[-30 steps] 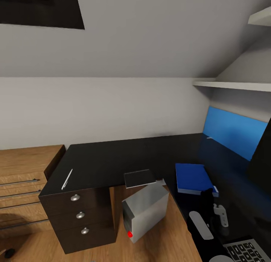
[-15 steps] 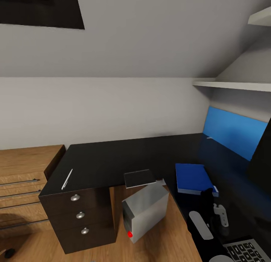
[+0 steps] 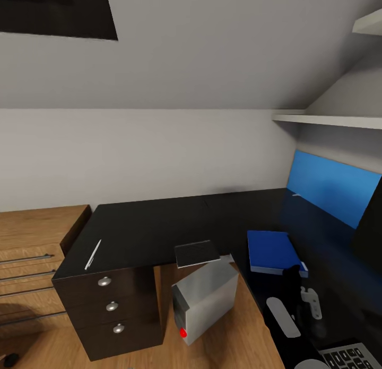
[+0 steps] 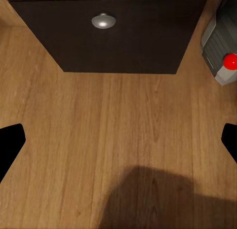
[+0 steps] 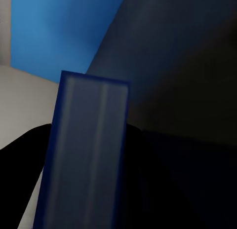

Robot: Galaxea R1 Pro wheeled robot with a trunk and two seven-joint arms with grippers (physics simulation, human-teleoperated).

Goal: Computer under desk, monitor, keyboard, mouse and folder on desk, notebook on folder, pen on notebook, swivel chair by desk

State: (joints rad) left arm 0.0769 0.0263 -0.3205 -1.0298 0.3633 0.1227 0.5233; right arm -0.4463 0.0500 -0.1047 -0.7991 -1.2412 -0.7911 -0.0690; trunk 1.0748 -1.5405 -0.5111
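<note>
Notebook (image 3: 197,253) overhanging desk (image 3: 159,226) near edge, pen (image 3: 93,253) by left edge, folder (image 3: 271,251) gripped in right gripper (image 3: 294,284), left gripper (image 4: 118,140) spread over bare floor (image 4: 108,140), view shifted slightly since before.

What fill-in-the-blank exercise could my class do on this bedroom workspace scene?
1. The folder held in the right gripper is ____ in colour.
2. The pen lies above the desk's three ____.
3. The grey computer has a ____ button.
4. The dark notebook lies at the desk's front ____.

Missing words: blue; drawers; red; edge
</note>
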